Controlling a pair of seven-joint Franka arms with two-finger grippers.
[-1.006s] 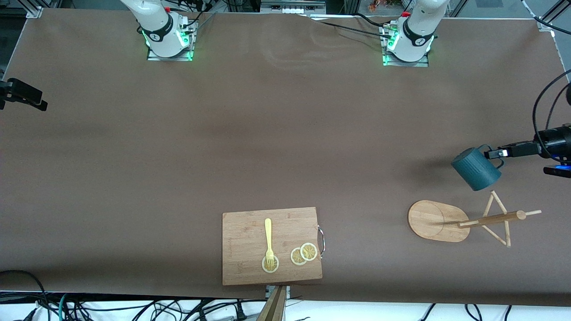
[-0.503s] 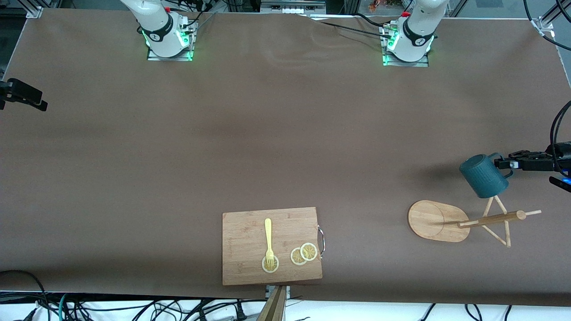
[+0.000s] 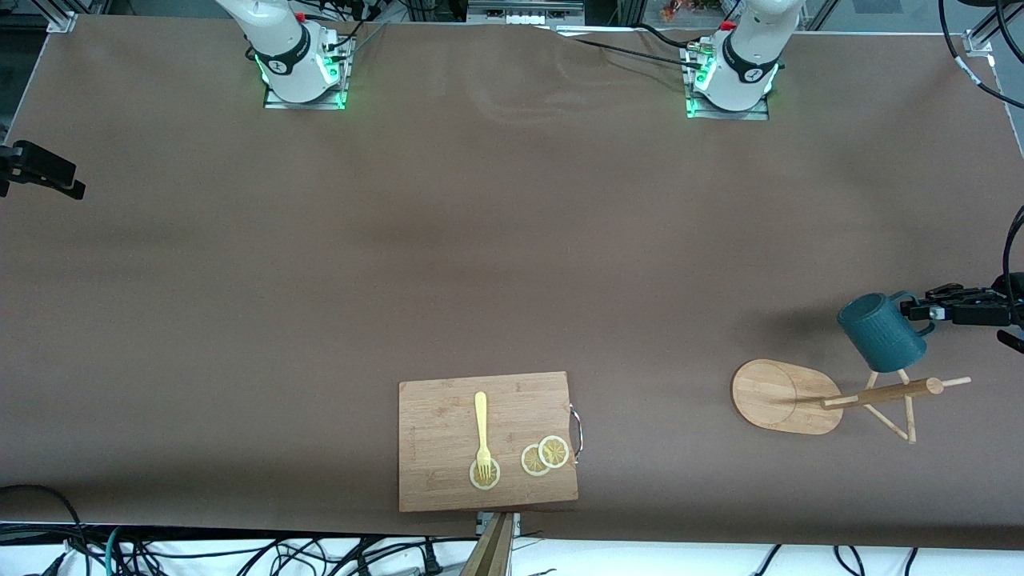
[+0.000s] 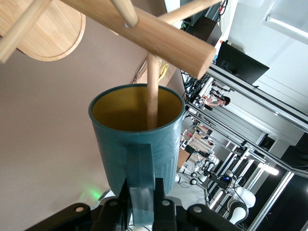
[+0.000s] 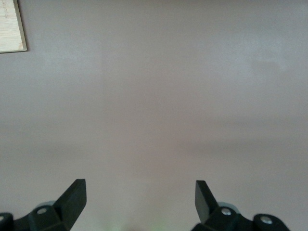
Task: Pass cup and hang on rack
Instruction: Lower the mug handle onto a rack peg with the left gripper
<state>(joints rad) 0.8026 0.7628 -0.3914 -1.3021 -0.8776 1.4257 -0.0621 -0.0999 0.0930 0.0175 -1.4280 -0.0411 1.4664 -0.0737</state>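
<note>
The dark teal cup (image 3: 882,330) hangs in the air over the rack's upper pegs, its mouth tilted down toward them. My left gripper (image 3: 922,312) is shut on the cup's loop handle at the left arm's end of the table. In the left wrist view the gripper (image 4: 140,185) clamps the handle, and a thin peg (image 4: 152,91) reaches into the yellow inside of the cup (image 4: 137,144). The bamboo rack (image 3: 880,394) stands on its oval base (image 3: 768,396); its post (image 4: 144,33) crosses the wrist view. My right gripper (image 5: 139,197) is open and empty over bare table.
A rectangular wooden cutting board (image 3: 448,436) lies near the front edge at mid-table, with a yellow fork (image 3: 481,428) and lemon slices (image 3: 544,456) on it. Its corner shows in the right wrist view (image 5: 12,26). My right gripper hangs high at the right arm's end.
My left gripper has carried the cup across toward the rack and turned it a little. The cup's mouth now sits over a peg. The right arm has not moved.
</note>
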